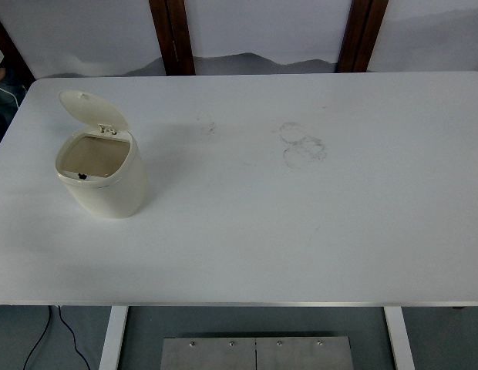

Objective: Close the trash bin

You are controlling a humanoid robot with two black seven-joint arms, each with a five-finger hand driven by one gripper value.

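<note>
A white bench (316, 231) fills most of the head view, its near edge running across the bottom of the picture and its far edge meeting a pale wall broken by two dark wooden uprights (171, 35). The trash bin (102, 173), a small cream tub with rounded corners, stands upright on the left part of the bench, well in from the near edge and nearer the left side than the middle. Its lid (92, 110) is open, hinged at the far rim and tilted up and back so that its pale underside faces the camera; a small metal hinge piece shows where lid and rim join. The mouth of the bin lies uncovered and shows a brownish inside, with a small dark catch on the near rim. Near the middle of the bench, well apart from the bin, a cluster of faint grey ring marks (302, 143) stains the surface, and a smaller smudge (206, 123) lies to their left. Below the near edge, white bench legs (113, 337), a grey metal plate (256, 353) and a black cable (40, 339) on the floor are visible. Neither robot hand appears anywhere in the picture, so how their fingers stand cannot be told.
</note>
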